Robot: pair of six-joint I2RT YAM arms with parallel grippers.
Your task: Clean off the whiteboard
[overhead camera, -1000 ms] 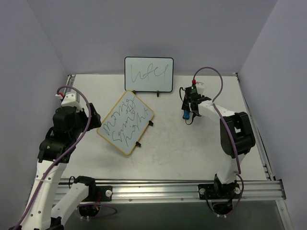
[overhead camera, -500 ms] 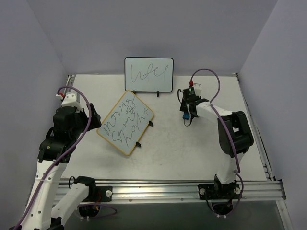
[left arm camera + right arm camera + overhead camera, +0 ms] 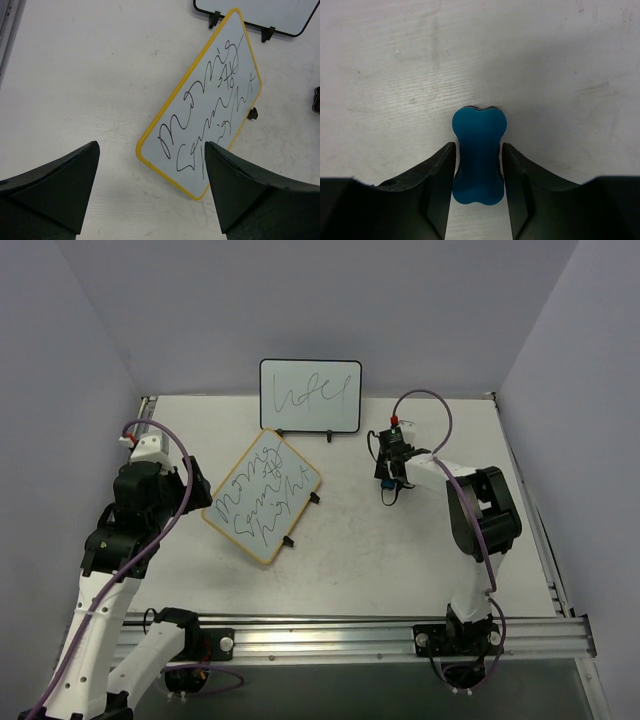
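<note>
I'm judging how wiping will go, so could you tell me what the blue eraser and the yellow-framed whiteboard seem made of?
The blue eraser looks like matte plastic or dense foam: even colour, no shine, with a dark layer, perhaps felt, at its far edge. The whiteboard has a smooth white face, probably coated, and a yellow, plastic-looking rim.

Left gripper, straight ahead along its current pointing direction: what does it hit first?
Probably the whiteboard: in the wrist view its yellow-framed lower edge lies dead ahead of the open left gripper. Depth is unclear, so it could instead land on the table just beside that edge.
</note>
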